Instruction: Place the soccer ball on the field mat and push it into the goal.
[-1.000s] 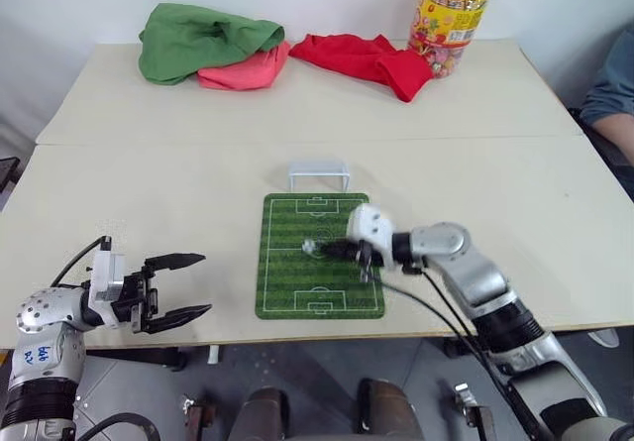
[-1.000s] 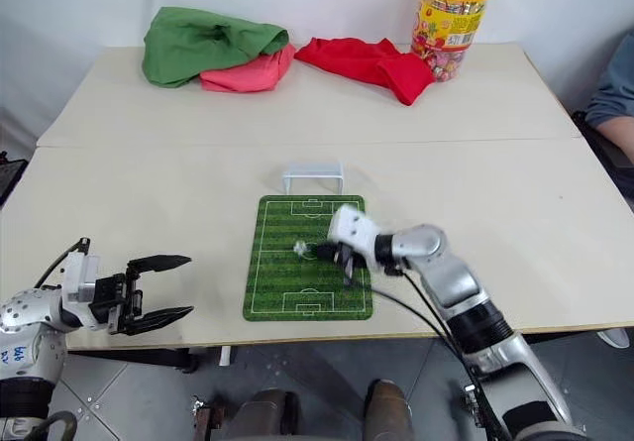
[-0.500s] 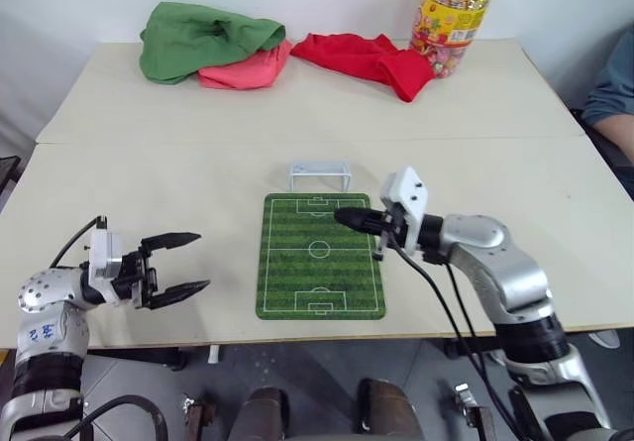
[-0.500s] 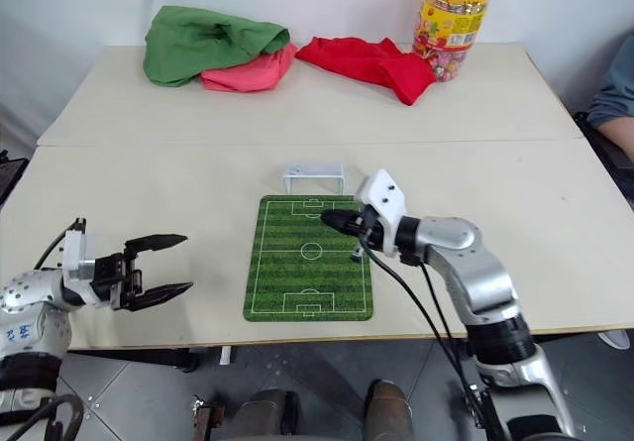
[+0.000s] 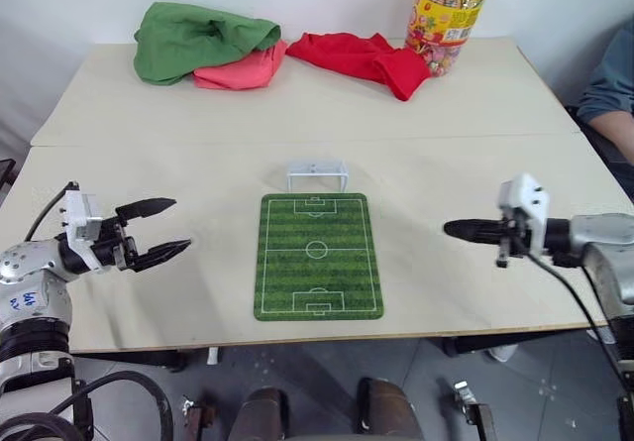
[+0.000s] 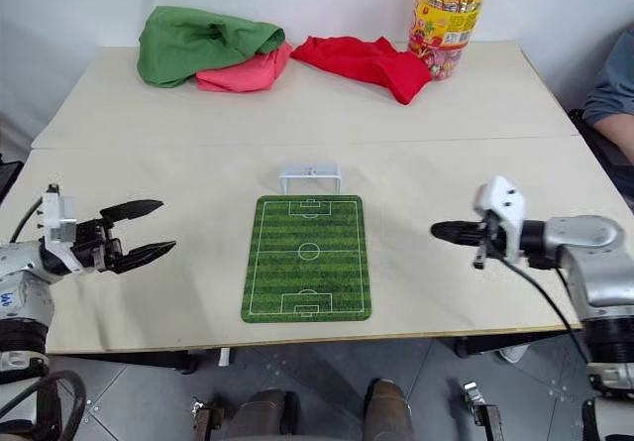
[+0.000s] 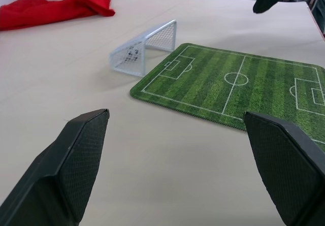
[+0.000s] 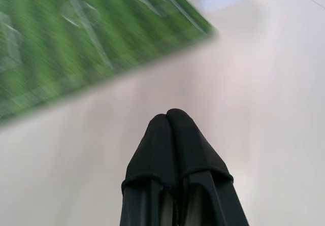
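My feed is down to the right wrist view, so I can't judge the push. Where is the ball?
Observer: The ball lies inside the goal, seen through the netting in the left wrist view.
Operator: Where does the goal stand?
Observer: On the table, just past the far short edge of the mat, about centred on it.
Operator: And the left gripper?
Observer: The left gripper is open and empty, out to the left of the mat.
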Motion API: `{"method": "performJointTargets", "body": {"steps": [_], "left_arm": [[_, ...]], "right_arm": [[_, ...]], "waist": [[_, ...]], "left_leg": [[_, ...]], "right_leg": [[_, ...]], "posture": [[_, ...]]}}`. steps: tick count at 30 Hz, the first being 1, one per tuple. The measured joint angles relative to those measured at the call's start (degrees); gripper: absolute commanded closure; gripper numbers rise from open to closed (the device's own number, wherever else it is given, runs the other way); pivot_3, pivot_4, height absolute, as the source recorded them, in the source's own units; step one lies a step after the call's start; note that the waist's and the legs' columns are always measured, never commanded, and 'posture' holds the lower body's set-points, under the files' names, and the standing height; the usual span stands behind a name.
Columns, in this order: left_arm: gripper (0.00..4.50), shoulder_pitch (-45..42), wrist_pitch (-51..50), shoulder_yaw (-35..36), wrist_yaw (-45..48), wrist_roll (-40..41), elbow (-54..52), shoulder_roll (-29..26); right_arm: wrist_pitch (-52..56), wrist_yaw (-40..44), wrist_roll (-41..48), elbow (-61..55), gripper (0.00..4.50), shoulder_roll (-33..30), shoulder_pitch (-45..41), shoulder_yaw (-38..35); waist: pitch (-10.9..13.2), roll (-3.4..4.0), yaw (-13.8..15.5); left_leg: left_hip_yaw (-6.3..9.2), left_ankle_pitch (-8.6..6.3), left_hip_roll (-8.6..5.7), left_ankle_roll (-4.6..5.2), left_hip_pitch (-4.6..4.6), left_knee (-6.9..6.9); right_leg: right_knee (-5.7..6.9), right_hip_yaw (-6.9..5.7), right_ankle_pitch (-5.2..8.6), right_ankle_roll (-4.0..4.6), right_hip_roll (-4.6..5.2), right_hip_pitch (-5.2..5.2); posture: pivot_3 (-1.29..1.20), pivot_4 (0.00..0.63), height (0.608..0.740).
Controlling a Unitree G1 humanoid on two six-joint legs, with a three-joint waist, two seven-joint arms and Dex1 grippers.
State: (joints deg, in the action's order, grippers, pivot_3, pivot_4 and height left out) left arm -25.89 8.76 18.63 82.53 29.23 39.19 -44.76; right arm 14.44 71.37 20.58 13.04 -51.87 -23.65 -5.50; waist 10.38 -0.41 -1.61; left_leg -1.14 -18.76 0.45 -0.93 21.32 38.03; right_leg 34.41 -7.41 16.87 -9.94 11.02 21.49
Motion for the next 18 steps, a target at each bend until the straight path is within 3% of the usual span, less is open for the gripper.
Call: {"method": "performJointTargets", "body": {"steps": [3,15,18], "left_arm": [[0.0,1.1,-2.9,1.3,-0.5,0.0,0.3,-1.8],[0.0,6.8,0.9,7.9,1.3,-0.1,5.4,-5.7],[0.0,6.6,1.8,8.0,1.3,-0.3,7.4,-5.8]], "right_arm": [[-4.9,2.4,-0.9,7.6,3.96,-0.7,-0.2,-1.4],[-13.6,9.0,0.1,14.4,0.02,-0.8,-0.5,-3.1],[-15.4,9.1,0.0,15.1,0.02,-0.8,-0.1,-4.0]], "waist": [[0.0,0.0,-0.1],[0.0,0.01,0.2],[0.0,0.01,0.1]], "left_leg": [[-0.03,0.0,0.03,0.0,-0.02,0.0],[-0.09,-0.01,0.08,-0.02,-0.05,0.05],[-0.09,-0.01,0.09,-0.03,-0.05,0.04]], "right_leg": [[0.0,0.0,0.0,0.0,0.0,0.0],[0.01,0.03,-0.01,0.01,-0.01,-0.02],[0.02,0.01,0.0,0.01,-0.02,-0.01]], "posture": [[0.0,0.15,0.74],[0.0,0.15,0.74],[0.0,0.15,0.74]]}}
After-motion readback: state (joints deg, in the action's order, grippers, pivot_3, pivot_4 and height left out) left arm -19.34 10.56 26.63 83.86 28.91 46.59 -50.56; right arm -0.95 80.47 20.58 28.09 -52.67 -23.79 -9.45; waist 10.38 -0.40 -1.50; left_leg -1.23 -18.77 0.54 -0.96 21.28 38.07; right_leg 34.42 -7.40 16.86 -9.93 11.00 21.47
